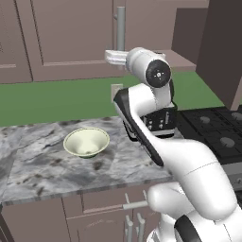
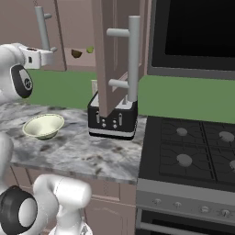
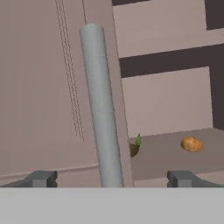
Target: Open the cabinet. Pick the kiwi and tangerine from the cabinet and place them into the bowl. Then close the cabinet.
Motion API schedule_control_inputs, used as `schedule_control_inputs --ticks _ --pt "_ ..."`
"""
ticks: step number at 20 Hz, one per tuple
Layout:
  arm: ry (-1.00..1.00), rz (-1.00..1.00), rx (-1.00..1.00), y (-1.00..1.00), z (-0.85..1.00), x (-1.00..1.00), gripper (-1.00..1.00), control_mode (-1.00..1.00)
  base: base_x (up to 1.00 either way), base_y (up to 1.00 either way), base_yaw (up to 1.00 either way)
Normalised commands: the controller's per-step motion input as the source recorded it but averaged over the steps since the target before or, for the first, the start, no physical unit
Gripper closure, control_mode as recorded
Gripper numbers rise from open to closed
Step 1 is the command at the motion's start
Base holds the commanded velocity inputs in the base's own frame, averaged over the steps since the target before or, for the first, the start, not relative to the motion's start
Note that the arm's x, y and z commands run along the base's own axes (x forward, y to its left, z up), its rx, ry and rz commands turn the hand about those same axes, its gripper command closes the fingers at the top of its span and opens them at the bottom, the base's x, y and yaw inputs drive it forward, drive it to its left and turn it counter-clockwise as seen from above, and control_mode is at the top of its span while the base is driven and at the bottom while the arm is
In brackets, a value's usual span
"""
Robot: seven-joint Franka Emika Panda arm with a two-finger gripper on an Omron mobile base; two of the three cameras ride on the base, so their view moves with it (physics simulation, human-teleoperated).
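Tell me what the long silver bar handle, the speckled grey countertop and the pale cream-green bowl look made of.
The long silver bar handle looks like brushed metal: matte grey, soft sheen. The speckled grey countertop looks like polished stone, perhaps granite, with dark veining. The pale cream-green bowl looks ceramic, smooth and uniform, though plastic is possible.

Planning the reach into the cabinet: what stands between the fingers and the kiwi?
In the hand view, the left door's silver bar handle rises between the open fingers, and the door's edge covers part of the kiwi. The tangerine lies unobstructed.
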Motion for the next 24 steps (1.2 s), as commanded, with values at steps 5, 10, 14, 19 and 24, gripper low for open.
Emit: schedule_control_inputs --ticks 5,10,14,19,24 --pt "0.01 0.0 -0.11 0.1 0.0 0.56 -1.0 -1.0 0.0 0.0 0.0" --pt "0.0 0.0 -0.05 0.02 -0.04 0.71 -1.0 -1.0 0.0 0.0 0.0" --pt "-0.01 0.0 -0.01 0.0 -0.23 0.79 -1.0 -1.0 0.0 0.0 0.0" --pt "-0.01 0.0 0.0 0.0 -0.32 0.85 -1.0 -1.0 0.0 0.0 0.0" --pt "0.0 0.0 0.0 0.01 -0.35 0.96 1.0 -1.0 0.0 0.0 0.0"
